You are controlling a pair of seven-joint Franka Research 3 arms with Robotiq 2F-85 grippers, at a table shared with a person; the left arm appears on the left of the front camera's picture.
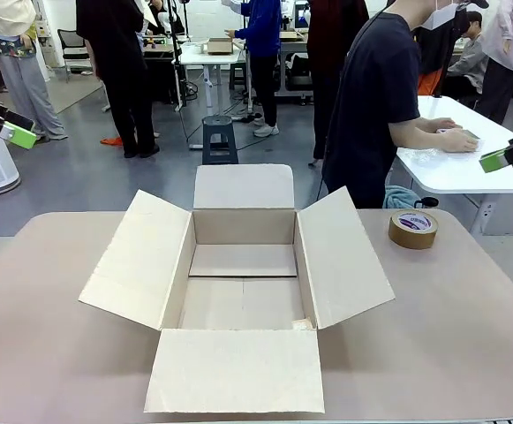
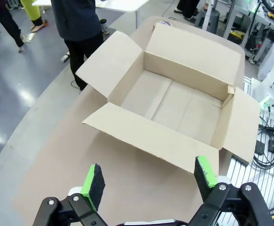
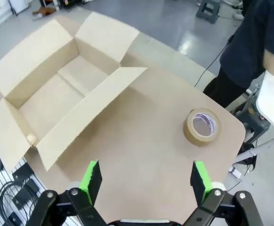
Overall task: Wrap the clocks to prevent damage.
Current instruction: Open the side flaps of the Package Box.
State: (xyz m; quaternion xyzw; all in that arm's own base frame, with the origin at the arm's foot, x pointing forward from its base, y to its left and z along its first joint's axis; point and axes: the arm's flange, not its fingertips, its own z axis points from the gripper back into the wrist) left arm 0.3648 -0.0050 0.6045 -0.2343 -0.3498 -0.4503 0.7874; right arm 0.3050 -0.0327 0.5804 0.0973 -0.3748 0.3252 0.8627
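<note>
No clocks are in view. An open, empty cardboard box [image 1: 243, 283] lies in the middle of the table, its four flaps spread outward; it also appears in the left wrist view [image 2: 174, 101] and the right wrist view [image 3: 56, 89]. My left gripper [image 2: 148, 176] hangs open high above the table's left side, its tip at the left edge of the front view [image 1: 18, 134]. My right gripper [image 3: 146, 176] is open too, high over the right side [image 1: 496, 160]. Neither holds anything.
A roll of brown tape [image 1: 413, 229] lies flat at the table's far right, also seen from the right wrist [image 3: 202, 126]. The person [image 1: 375, 97] stands turned away, hands on something on a white side table [image 1: 459, 172]. Other people stand farther back.
</note>
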